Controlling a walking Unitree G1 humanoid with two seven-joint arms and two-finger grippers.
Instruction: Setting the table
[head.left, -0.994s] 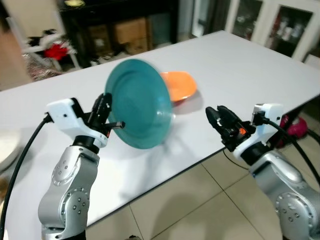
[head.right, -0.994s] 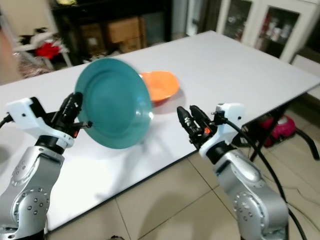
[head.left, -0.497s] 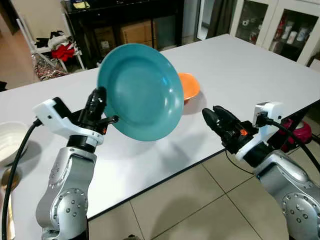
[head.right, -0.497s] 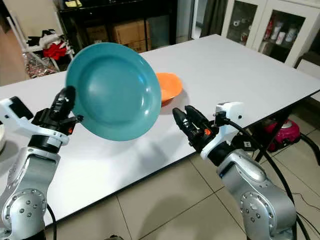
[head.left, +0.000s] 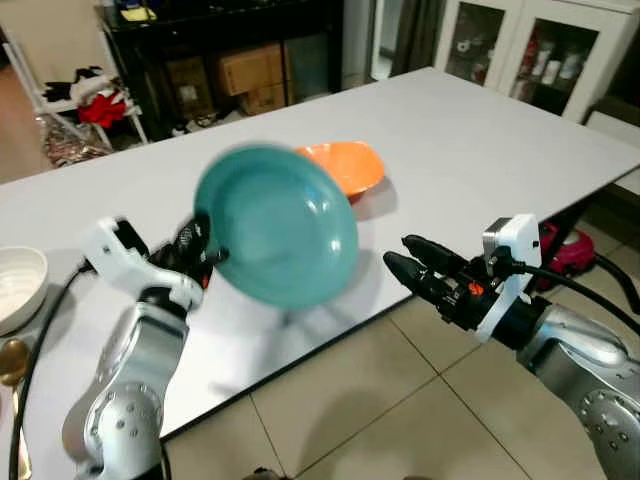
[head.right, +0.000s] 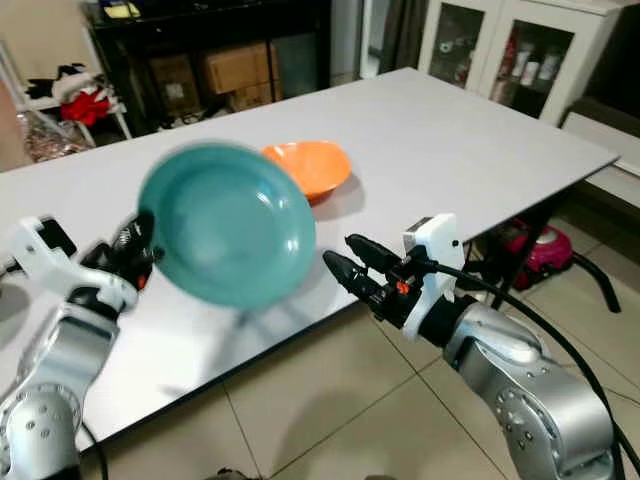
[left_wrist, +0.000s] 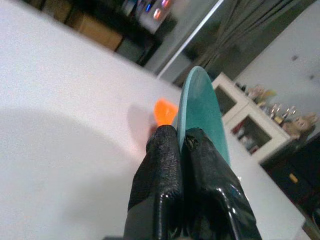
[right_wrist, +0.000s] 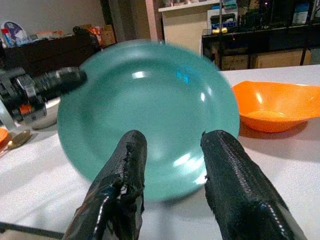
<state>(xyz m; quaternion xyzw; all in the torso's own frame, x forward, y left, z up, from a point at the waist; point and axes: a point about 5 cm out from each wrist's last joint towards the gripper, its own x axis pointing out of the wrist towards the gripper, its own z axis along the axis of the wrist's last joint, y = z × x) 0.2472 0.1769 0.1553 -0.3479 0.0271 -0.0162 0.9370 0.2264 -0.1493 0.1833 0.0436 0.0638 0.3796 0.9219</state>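
Teal plate (head.left: 277, 224) hangs tilted over the tabletop (head.left: 480, 130), pinched at its rim by your left gripper (left_wrist: 182, 142); right gripper (head.right: 345, 262) waits empty, fingers apart. That thin rim-hold probably lets it slip.

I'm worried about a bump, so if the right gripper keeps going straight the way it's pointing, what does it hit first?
Probably the teal plate. The right gripper, fingers apart, points at the plate's face, which the left gripper holds on edge above the white table. The gap between them is hard to judge.
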